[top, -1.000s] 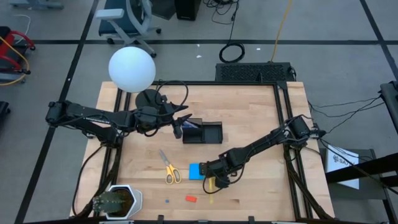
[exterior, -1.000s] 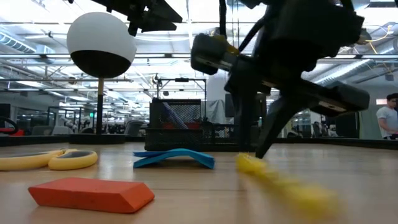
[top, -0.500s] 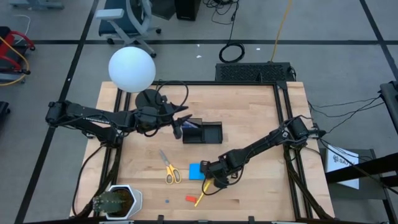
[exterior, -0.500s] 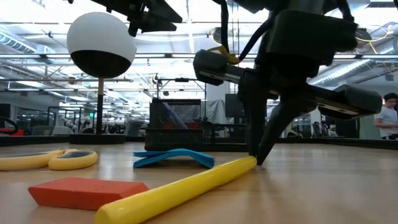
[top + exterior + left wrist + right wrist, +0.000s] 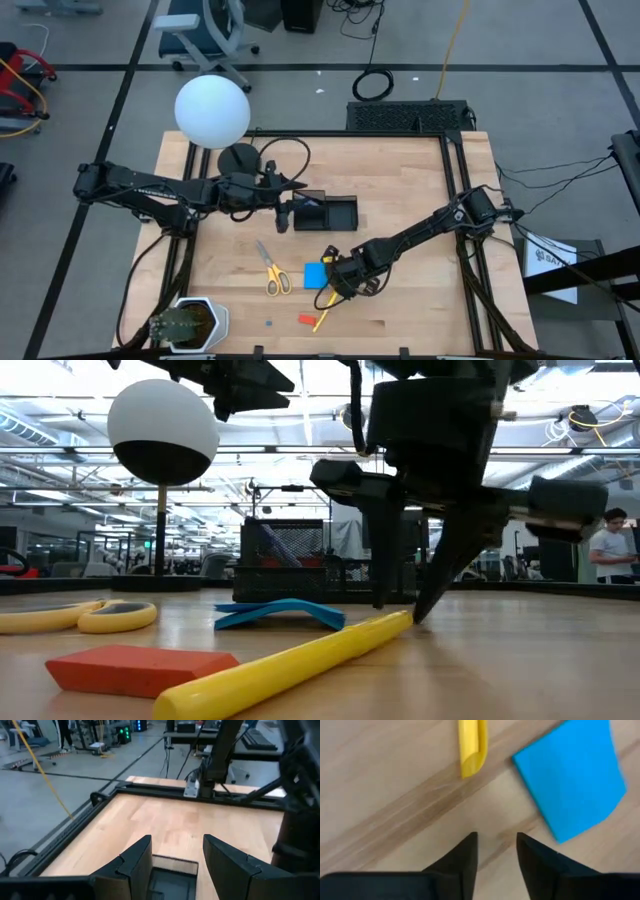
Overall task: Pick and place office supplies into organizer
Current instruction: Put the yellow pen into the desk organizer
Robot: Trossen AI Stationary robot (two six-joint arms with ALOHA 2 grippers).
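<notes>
**Yellow pencil lying free on the table, the pick not yet made**

Yellow pencil is lying flat on the table, near its front edge, and nothing is holding it. Your right gripper is hanging just above the pencil's upper end, with the blue note pad just beside it. In the right wrist view the jaws are standing a little apart with only bare wood between them; the pencil's end is lying ahead of the fingertips, not between them.

I judge that you are doing the pick of the pencil, and the grasp is not made. The next move is asking you to bring the jaws over the shaft, one finger on each side across its width, then to close and lift.

The pencil's long axis is running diagonally: one end is pointing toward the gripper, the other toward the front edge, close to the red eraser. Which end is the tip I cannot tell.

Your left gripper is waiting over the left end of the organizer, jaws apart and empty. The scissors are lying on the table too.
</notes>
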